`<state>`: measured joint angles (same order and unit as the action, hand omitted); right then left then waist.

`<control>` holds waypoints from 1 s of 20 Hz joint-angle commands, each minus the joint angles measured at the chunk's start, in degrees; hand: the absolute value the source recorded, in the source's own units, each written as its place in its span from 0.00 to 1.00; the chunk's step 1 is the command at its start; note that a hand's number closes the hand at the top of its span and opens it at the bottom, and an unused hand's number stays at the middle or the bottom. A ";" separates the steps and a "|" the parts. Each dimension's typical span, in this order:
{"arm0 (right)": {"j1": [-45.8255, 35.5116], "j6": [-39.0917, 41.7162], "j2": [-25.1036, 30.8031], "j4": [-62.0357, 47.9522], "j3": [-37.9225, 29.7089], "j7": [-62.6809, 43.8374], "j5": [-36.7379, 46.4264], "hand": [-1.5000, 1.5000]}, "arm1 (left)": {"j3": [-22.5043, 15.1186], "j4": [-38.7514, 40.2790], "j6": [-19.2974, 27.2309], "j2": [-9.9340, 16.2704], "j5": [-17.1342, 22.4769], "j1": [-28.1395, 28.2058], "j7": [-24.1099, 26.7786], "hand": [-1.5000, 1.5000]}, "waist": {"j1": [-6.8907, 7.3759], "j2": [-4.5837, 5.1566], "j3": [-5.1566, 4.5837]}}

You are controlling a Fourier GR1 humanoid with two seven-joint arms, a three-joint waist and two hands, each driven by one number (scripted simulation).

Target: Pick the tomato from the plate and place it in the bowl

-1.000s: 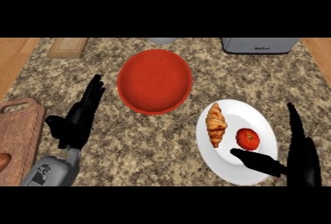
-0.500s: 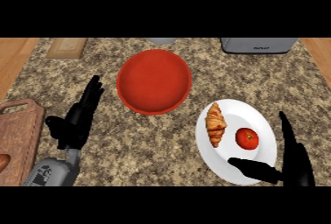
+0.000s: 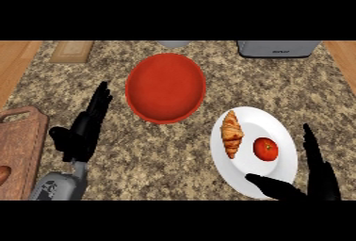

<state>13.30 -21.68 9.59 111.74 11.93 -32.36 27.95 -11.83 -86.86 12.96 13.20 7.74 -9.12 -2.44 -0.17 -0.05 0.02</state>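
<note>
Tomato (image 3: 265, 149) sits on the white plate (image 3: 285, 176) at the lower right of the frame, just beside a croissant (image 3: 231, 133) that lies to its left — close, though whether they touch is hard to tell. It looks small, round and smooth-skinned, so I would judge it light, a little soft and apt to roll or slip; the best hold is likely across its widest part, thumb on one side and fingers on the other, keeping off the croissant.

The right hand (image 3: 316, 183) is at the plate's lower right edge, fingers straight and well apart from the thumb, which reaches over the rim below the tomato — holding nothing. The left hand (image 3: 84, 131) rests open at the left of the frame, fingers up.

The red bowl (image 3: 165, 88) stands at upper centre, apart from the plate.
</note>
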 commanded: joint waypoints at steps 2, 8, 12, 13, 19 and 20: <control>-0.75 -1.03 -2.57 -4.43 -1.80 6.25 -3.98 0.00 | 0.48 -2.40 0.35 -1.50 -2.52 -2.56 -5.55 0.50 | 0.01 0.02 0.01; 2.74 -0.98 -4.40 -9.19 -2.59 13.66 -8.11 0.00 | 4.73 2.25 -4.55 -1.52 -1.81 -0.94 0.27 0.50 | -0.03 0.03 0.00; -1.85 -0.89 -6.57 -10.52 -2.88 10.14 -6.24 0.00 | 2.44 0.40 -3.13 -5.61 -5.76 0.98 -0.73 0.50 | 0.09 0.02 -0.01; -3.41 -1.92 -7.43 -12.73 -3.30 10.20 -5.70 0.00 | 4.70 -1.17 -5.29 -3.14 -4.82 1.37 -1.42 0.50 | 0.16 0.02 -0.01; -2.63 -0.03 -5.48 -16.54 -7.76 17.55 -10.47 0.00 | 5.39 0.01 -6.67 -5.15 -5.20 4.08 1.92 0.50 | 0.06 0.03 -0.02; -6.65 -6.97 -9.43 -24.96 -3.06 17.26 -5.64 0.00 | 4.35 0.39 -3.96 -6.30 -7.19 0.49 -0.50 0.50 | 0.19 0.09 -0.01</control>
<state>9.17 -24.09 2.59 94.08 6.64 -17.12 20.04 -7.78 -88.73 8.50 8.23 2.08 -7.49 -4.28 -0.04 -0.02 0.00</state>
